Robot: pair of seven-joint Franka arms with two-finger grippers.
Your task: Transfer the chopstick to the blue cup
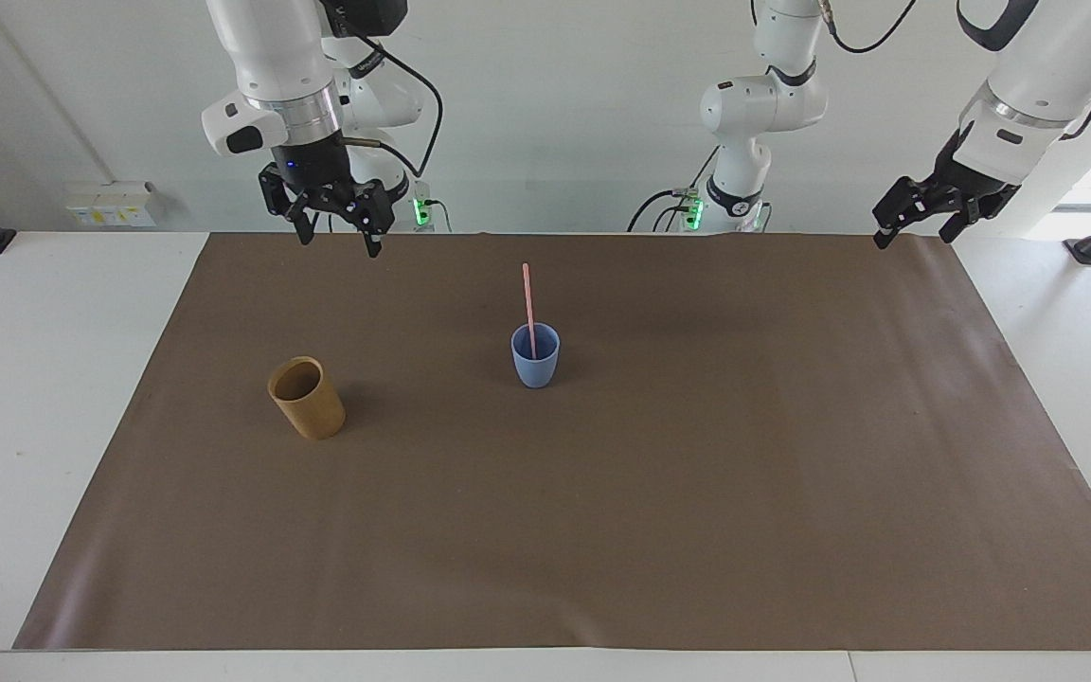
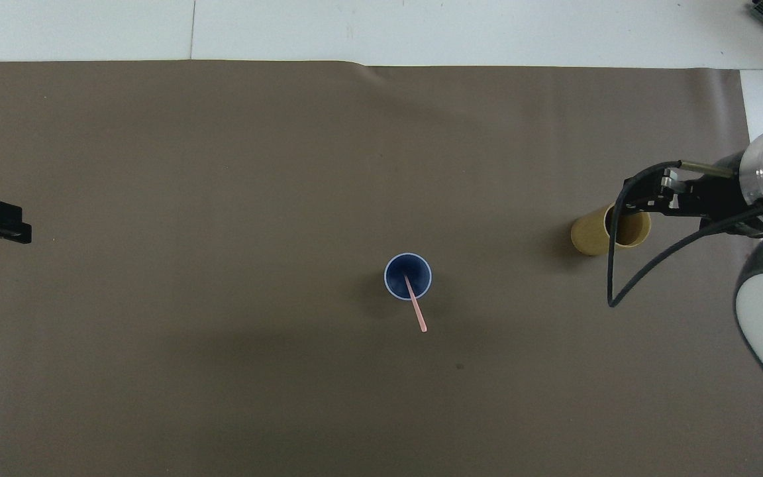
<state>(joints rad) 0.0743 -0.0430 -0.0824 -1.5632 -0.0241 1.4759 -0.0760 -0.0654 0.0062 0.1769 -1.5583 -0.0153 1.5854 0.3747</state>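
Standing in your blue cup (image 1: 535,358) mid-mat, the chopstick (image 1: 528,305) leans on its rim, your right gripper (image 1: 335,239) released and empty, raised over the mat near the tan cup, left gripper (image 1: 915,225) waiting released at its own end.

Facing view: high camera across the bench (image 1: 34,379), looking toward the robots' bases. Overhead view: camera above the robots' end, looking steeply down and forward. Both share the brown mat (image 1: 602,521), half a turn apart.
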